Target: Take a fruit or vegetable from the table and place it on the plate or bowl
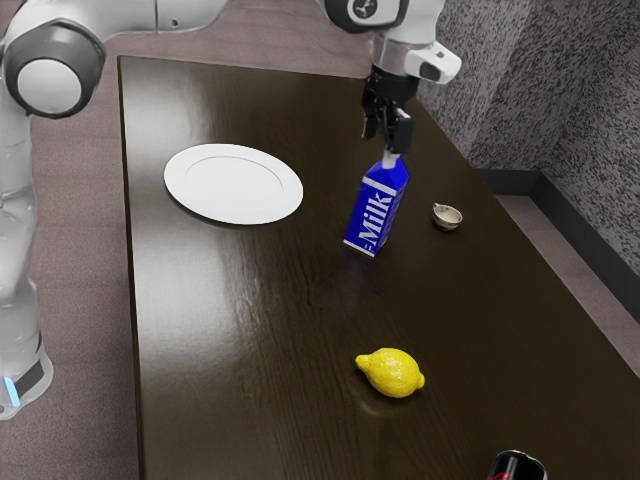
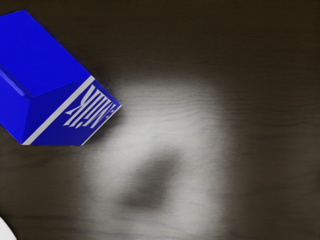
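A yellow lemon [image 1: 391, 372] lies on the dark wooden table [image 1: 250, 330], toward the near edge. A white plate [image 1: 233, 183] sits at the exterior view's left, far from the lemon. My black gripper [image 1: 387, 140] hangs open and holds nothing, high over the table's far side, just above and behind the top of a blue milk carton [image 1: 377, 206]. In the wrist view the milk carton [image 2: 47, 85] stands off to one side of the hand, with bare table [image 2: 200, 125] beneath me and a sliver of the plate [image 2: 3, 233] at the corner.
A small grey bowl [image 1: 447, 216] sits to the right of the carton in the exterior view. A dark can [image 1: 517, 467] stands at the table's near right edge. A stone-textured wall [image 1: 570, 90] rises beyond the table's right side.
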Controlling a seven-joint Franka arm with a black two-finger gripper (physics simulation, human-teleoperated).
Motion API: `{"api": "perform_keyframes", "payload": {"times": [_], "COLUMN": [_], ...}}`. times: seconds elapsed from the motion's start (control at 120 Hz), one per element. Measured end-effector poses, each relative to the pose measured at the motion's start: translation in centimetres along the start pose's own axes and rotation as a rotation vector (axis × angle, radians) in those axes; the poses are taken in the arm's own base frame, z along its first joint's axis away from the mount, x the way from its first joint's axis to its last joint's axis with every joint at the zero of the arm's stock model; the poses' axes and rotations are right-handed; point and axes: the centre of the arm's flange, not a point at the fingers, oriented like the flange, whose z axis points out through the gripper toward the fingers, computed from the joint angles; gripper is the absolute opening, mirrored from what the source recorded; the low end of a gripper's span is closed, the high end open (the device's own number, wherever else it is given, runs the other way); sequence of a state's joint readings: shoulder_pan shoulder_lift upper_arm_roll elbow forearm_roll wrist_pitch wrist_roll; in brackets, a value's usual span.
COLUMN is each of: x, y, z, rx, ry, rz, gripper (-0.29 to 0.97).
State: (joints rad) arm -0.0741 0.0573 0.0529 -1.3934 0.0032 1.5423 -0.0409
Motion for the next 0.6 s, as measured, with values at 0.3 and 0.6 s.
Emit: {"api": "perform_keyframes", "payload": {"times": [0.3, 0.6], "x": [-0.4, -1.7], "y": [6.3, 17.5], "z": [-1.1, 1.5], "rx": [-0.004, -0.005], "ry": [0.015, -0.024], "rz": [0.056, 0.222], "gripper": [0.68, 0.68]}}
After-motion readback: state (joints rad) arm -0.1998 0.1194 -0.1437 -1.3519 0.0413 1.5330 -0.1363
